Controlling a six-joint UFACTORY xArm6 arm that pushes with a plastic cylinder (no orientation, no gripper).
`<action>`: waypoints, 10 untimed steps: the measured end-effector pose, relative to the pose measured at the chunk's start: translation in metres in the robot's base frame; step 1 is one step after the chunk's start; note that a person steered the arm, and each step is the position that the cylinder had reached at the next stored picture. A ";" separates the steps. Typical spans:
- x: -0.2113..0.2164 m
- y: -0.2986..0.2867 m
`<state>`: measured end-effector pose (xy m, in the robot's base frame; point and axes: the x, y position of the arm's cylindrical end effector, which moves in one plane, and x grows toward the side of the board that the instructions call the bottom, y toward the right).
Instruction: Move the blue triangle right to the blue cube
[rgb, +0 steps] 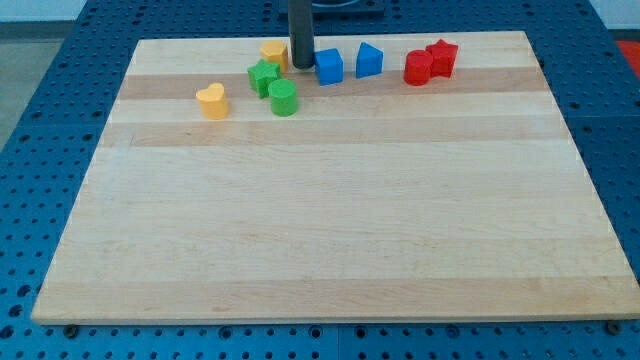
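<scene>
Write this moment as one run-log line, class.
my tip: just left of blue cube | blue triangle: right of cube, small gap | contact with cube: cannot tell | board: other blocks near top edge

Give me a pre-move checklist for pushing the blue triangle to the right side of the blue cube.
1. Blue triangle in view: ok.
2. Blue cube in view: ok.
3. Triangle right of cube already, small gap: ok.
4. My tip beside the triangle: not ok; it sits left of the cube, with the cube between.
5. Red blocks apart from the triangle, on its right: ok.
6. Tip touching the cube: cannot tell.
</scene>
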<state>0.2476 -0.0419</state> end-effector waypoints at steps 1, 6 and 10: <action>-0.005 0.016; -0.045 0.094; -0.009 0.106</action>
<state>0.2388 0.0639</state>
